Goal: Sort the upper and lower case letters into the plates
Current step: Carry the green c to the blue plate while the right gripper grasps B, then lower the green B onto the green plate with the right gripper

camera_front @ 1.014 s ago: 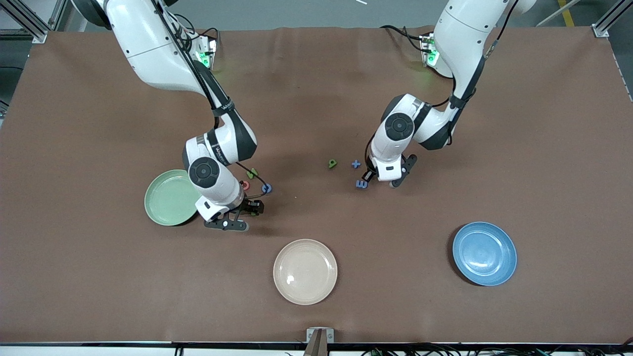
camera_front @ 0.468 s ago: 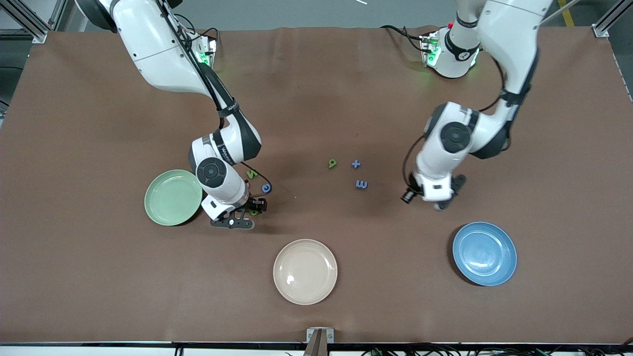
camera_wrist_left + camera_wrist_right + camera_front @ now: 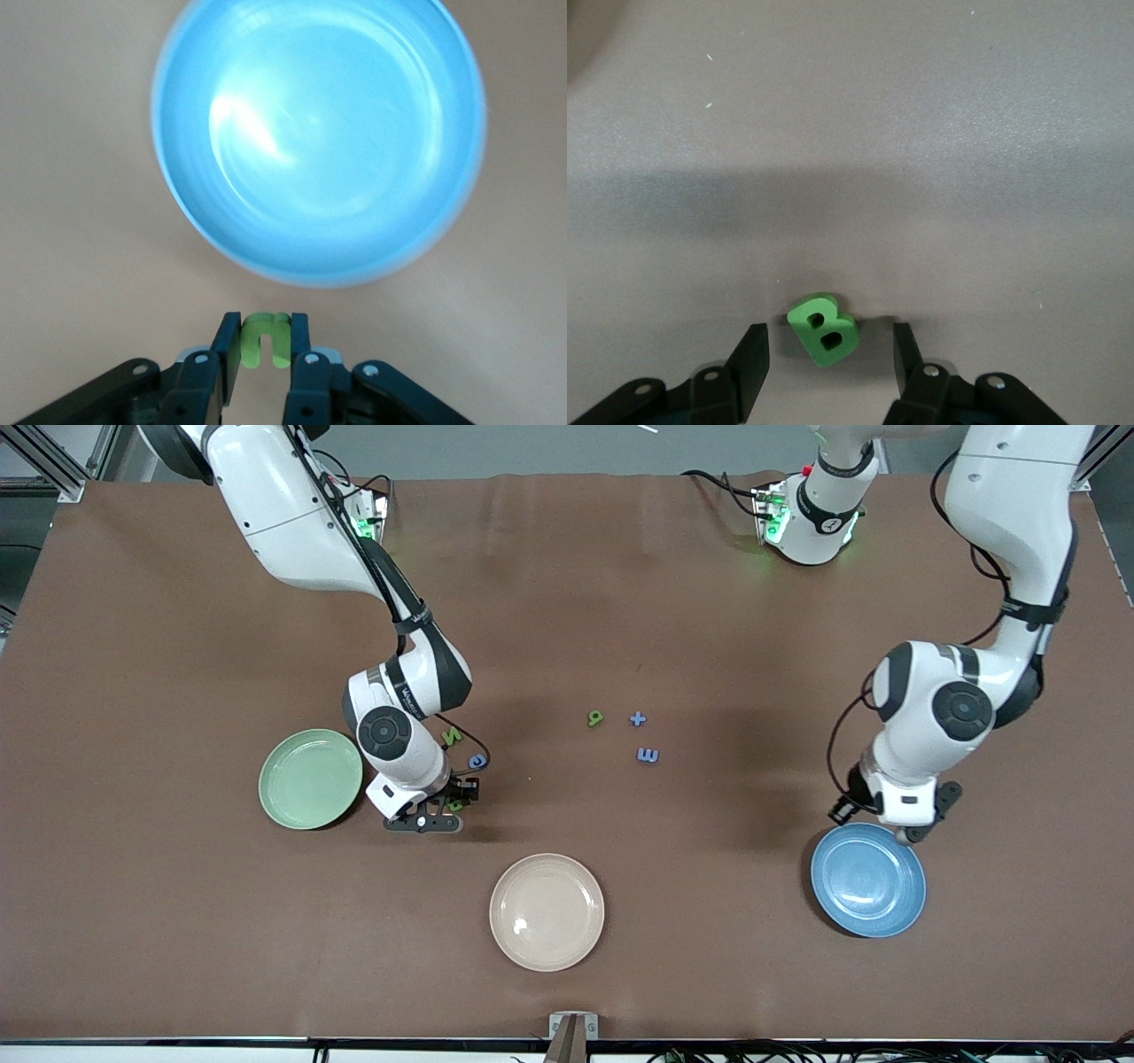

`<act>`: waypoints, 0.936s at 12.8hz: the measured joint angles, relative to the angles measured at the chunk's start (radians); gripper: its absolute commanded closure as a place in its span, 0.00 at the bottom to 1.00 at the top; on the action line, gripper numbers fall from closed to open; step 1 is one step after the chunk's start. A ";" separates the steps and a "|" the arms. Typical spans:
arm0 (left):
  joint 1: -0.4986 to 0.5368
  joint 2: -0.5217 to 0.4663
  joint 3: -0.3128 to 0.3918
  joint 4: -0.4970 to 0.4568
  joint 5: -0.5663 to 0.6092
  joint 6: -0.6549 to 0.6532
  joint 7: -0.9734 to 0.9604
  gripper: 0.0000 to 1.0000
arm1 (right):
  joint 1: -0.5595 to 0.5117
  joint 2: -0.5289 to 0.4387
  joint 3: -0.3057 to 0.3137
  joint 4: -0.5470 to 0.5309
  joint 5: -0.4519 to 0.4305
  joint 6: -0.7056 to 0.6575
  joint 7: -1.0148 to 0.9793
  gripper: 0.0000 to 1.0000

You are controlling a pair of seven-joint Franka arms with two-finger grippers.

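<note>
Where brown mat [image 3: 567, 602] spans | table (grey floor [image 3: 532, 447] above)

Glossy blue plate [image 3: 319, 142]; matt brown tabletop [image 3: 620, 602]; matt, foam-like green B [image 3: 823, 329].

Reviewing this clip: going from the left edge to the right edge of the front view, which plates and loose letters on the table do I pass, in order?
Mint green plate → green N → blue letter → cream-beige plate → green letter → blue plus-like letter → blue E → blue plate.
</note>
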 measured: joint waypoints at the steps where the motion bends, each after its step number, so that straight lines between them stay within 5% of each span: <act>1: 0.025 0.027 -0.001 0.021 0.026 0.000 0.015 0.97 | 0.000 0.002 0.000 0.000 0.000 0.000 -0.001 0.46; 5: 0.067 0.119 -0.001 0.127 0.051 0.000 0.063 0.89 | 0.000 0.012 -0.001 0.000 -0.001 0.014 -0.002 0.57; 6: 0.067 0.142 -0.001 0.156 0.051 0.000 0.069 0.80 | 0.000 0.012 -0.002 0.000 -0.002 0.014 -0.002 0.64; 8: 0.067 0.192 -0.001 0.210 0.053 0.000 0.078 0.11 | 0.000 0.012 -0.004 0.000 -0.003 0.013 -0.002 0.90; 9: 0.068 0.214 0.001 0.233 0.053 0.000 0.087 0.00 | 0.000 0.010 -0.006 0.001 -0.003 0.010 -0.002 0.99; 12: 0.065 0.234 -0.005 0.259 0.054 -0.047 0.091 0.00 | -0.003 0.008 -0.011 0.003 -0.003 -0.006 -0.002 1.00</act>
